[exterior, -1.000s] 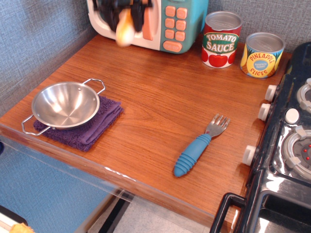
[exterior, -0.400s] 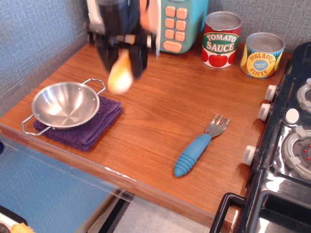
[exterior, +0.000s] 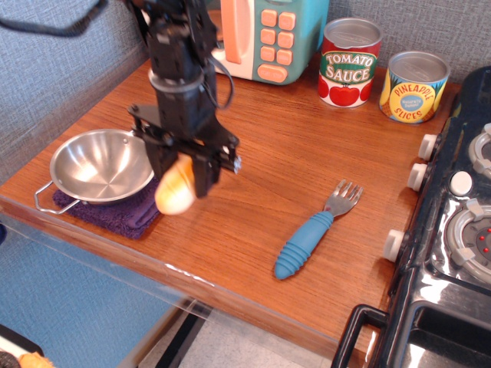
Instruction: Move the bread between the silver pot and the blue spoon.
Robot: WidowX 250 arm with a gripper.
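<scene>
The gripper point(exterior: 182, 178) has come forward from the toy microwave point(exterior: 265, 34) and down; its fingers are closed on the bread point(exterior: 175, 195), which hangs low over the corner of the purple cloth point(exterior: 126, 215). The silver pot point(exterior: 102, 164) sits just left of the fingers, so the carry looks nearly done. Right of the fingers, bare wooden counter point(exterior: 253, 153) runs to the blue fork point(exterior: 311, 234); the counter's front edge lies near, below them.
</scene>
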